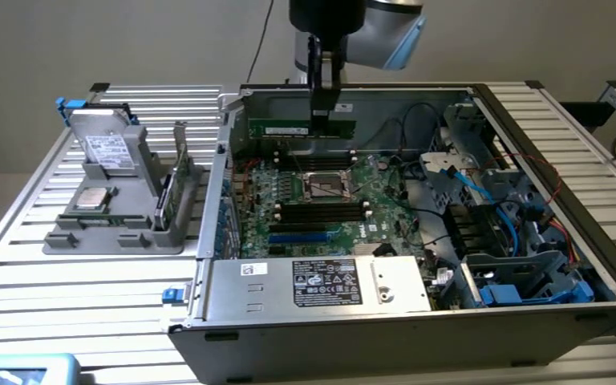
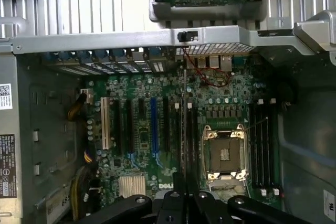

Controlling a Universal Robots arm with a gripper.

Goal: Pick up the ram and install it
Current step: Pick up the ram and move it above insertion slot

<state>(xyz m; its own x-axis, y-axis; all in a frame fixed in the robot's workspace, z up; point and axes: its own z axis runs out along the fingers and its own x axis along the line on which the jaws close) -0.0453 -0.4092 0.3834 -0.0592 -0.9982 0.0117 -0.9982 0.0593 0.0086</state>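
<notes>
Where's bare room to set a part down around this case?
Bare table slats between the grey fixture and the near edge, on the exterior view's left of the case. Inside the case it is crowded: cables and the tool holding the ram.

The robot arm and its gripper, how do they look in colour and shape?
The arm is a thick grey tube with a light-blue rounded joint cap; a thin black cable hangs beside it. The gripper is black, long and narrow; in the wrist view its black linkage arms carry round silver bolts.
</notes>
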